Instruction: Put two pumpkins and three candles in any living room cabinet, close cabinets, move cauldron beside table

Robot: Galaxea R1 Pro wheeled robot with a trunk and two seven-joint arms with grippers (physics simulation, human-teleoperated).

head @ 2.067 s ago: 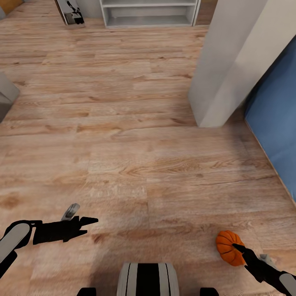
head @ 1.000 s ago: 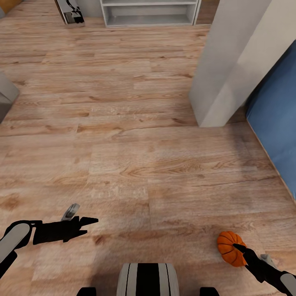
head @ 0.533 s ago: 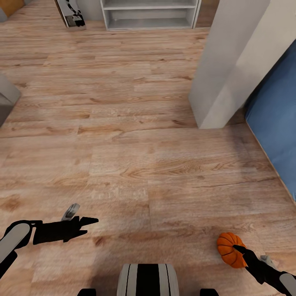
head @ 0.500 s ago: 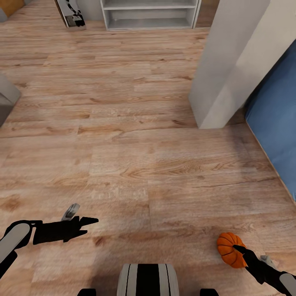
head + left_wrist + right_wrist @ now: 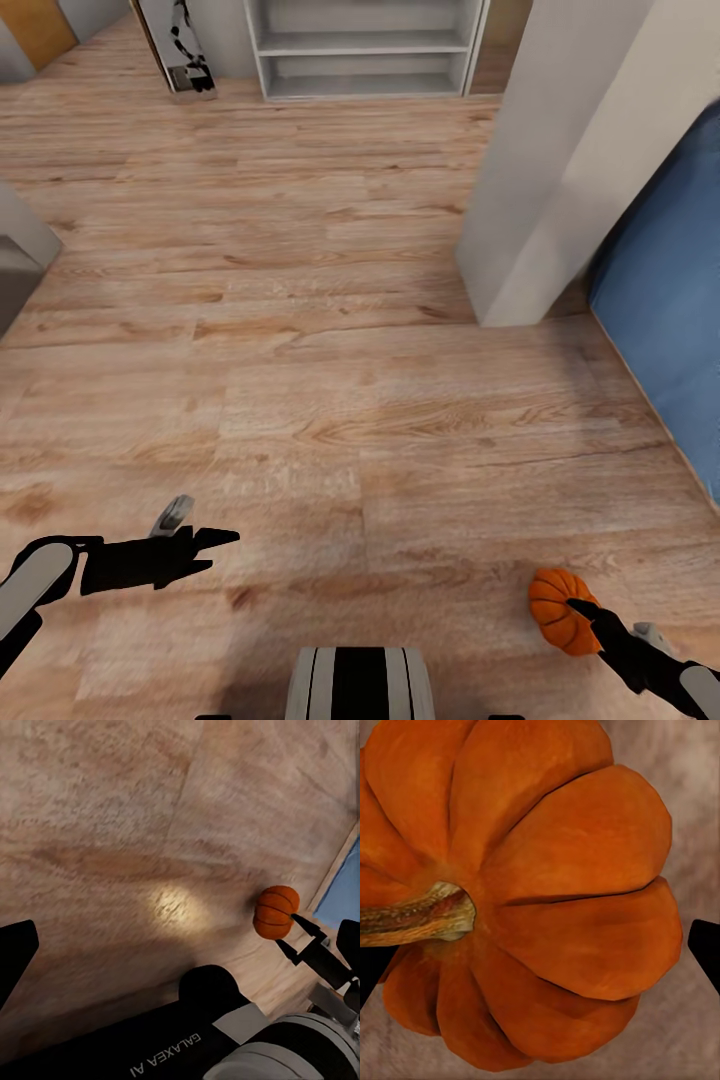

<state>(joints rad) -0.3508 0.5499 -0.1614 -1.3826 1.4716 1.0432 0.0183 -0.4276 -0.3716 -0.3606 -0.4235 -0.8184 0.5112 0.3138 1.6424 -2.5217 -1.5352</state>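
Right claw (image 5: 590,612): pinching one pumpkin (image 5: 558,625), carried low at the robot's right side above the wood floor (image 5: 330,400). In the right wrist view the pumpkin (image 5: 521,896) sits stem-sideways between two dark fingertips (image 5: 706,952) that flank it on either side; the left wrist view shows the same pumpkin (image 5: 275,911) at the tip of the right claw (image 5: 296,934), off the floor as far as I can judge. Left claw (image 5: 215,545): carries nothing, fingers spread open, held out forward over bare boards. Surroundings: a pale pillar (image 5: 570,160) ahead on the right, a blue panel (image 5: 665,330) at the right edge of the head view, a white open shelf unit (image 5: 365,45) at the far end of the floor, a grey furniture corner (image 5: 20,255) at the left edge. No dark-brown cabinet, candles, cauldron or coffee table to be seen from here. Progress, as judged: one pumpkin is in hand and in transit, not yet stowed. Left to do, by these pictures: reach a living-room cabinet, open it, put this pumpkin inside, then the second pumpkin and three candles, shut every cabinet, and set the cauldron beside the table. Whether any other item is already stowed cannot be told.
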